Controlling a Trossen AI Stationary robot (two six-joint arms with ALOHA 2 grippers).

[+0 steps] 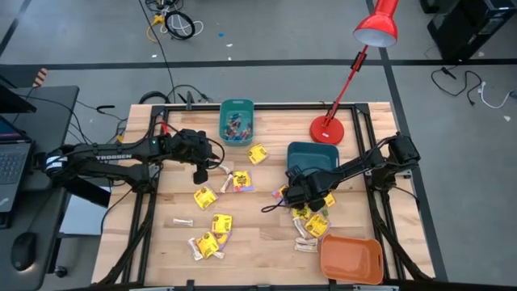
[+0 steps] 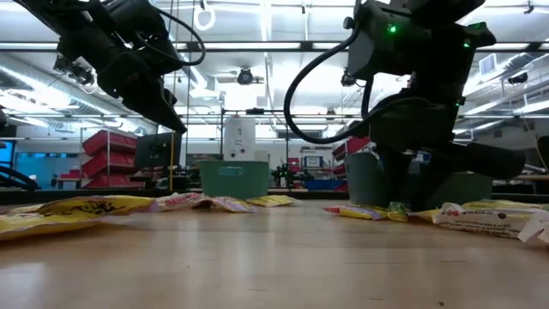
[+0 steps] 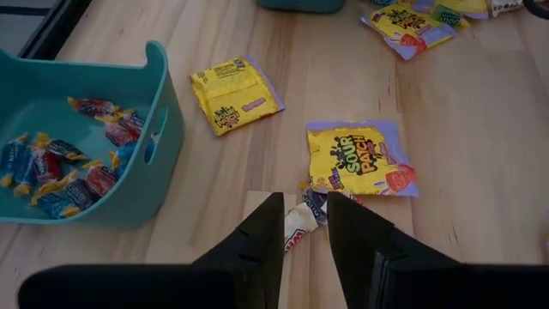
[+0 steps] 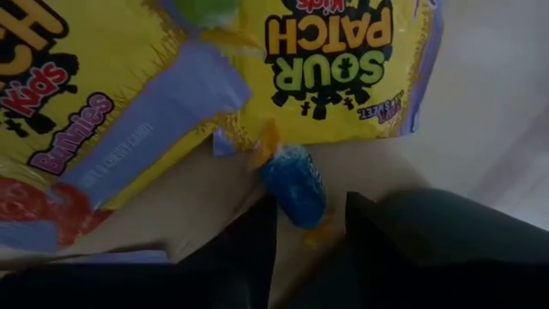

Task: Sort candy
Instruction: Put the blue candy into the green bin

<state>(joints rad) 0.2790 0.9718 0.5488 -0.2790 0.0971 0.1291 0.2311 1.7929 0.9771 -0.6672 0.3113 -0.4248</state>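
Candy lies scattered on the wooden table: yellow packets, small wrapped pieces and pale sticks. My left gripper hangs open above the table, over a pale stick candy that lies flat beside a yellow packet. My right gripper is down at the table, open. Its fingers stand on either side of a small blue wrapped candy lying at the edge of a yellow packet. The teal bin holds several blue and red pieces. My right gripper has its fingers on either side of the blue wrapped candy, which lies on the table. I cannot tell whether they touch it.
A dark teal bin stands just beyond my right gripper. An orange bin sits at the near right corner. A red desk lamp's base stands at the far right. More yellow packets lie toward the near edge.
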